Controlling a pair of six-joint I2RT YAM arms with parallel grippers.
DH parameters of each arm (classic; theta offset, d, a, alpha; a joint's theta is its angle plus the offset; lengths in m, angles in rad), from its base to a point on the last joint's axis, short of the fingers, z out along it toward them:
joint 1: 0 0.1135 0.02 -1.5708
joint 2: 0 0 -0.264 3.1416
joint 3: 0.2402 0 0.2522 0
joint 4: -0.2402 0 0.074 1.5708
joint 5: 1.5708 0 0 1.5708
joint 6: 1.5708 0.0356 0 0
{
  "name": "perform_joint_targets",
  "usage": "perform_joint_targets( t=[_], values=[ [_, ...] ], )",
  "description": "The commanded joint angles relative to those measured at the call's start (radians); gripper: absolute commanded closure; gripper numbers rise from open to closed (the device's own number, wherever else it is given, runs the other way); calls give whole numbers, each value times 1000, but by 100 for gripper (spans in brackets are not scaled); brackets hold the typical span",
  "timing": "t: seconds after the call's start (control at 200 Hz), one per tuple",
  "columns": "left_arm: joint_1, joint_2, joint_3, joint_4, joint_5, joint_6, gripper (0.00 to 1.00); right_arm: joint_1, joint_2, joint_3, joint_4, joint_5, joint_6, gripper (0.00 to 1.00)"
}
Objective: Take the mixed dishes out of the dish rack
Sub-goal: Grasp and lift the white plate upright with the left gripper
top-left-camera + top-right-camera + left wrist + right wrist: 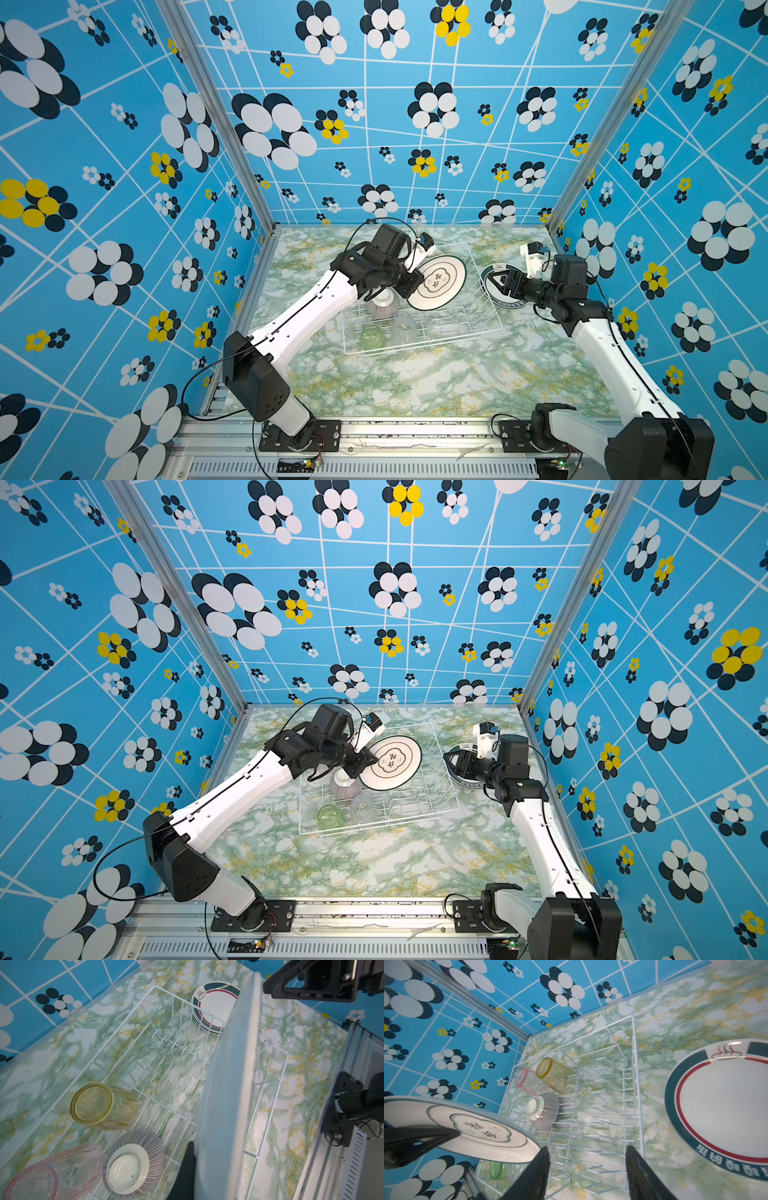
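table: marbled top, nearest strip by the arm bases is what we see first
dish rack: white wire basket, mid-table, between the two arms
green tumbler: inside the dish rack, near-left corner
clear tumbler: inside the dish rack, just beside the green tumbler on its right
bowl: striped, ribbed, upside down in the dish rack just behind the two tumblers, white foot up
yellow tumbler: upside down in the dish rack beyond the bowl; we get it only in the wrist views, the left arm covers it in both top views
pink tumbler: upside down in the dish rack, just beside the yellow tumbler
left gripper: fingers pressed onto the left edge of the held plate
held plate: white, thin dark rim, characters in the middle, tilted, raised above the dish rack
right gripper: fingers spread apart, over the left edge of the plate stack; we cannot tell if it touches
plate stack: green-and-red-rimmed plates lying flat on the table, outside the dish rack, just to its right
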Motion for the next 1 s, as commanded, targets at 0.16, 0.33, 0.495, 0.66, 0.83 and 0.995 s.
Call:
perform_joint_targets(
  t=[0.16,0.33,0.495,0.66,0.83,0.995],
  values=[
    [103,17,-51,231,378,-218,100,-6,2,-71,300,-350,142,40],
    [118,62,-43,297,461,-280,100,-6,13,-89,368,-385,181,40],
    [119,108,-33,360,523,-334,100,-3,39,-100,444,-398,233,41],
    [118,148,-31,450,583,-401,100,1,63,-105,508,-414,275,49],
    [115,183,-27,532,630,-468,100,4,77,-103,526,-411,290,70],
    [108,211,-9,541,641,-481,100,5,80,-106,537,-413,298,77]
  ],
)
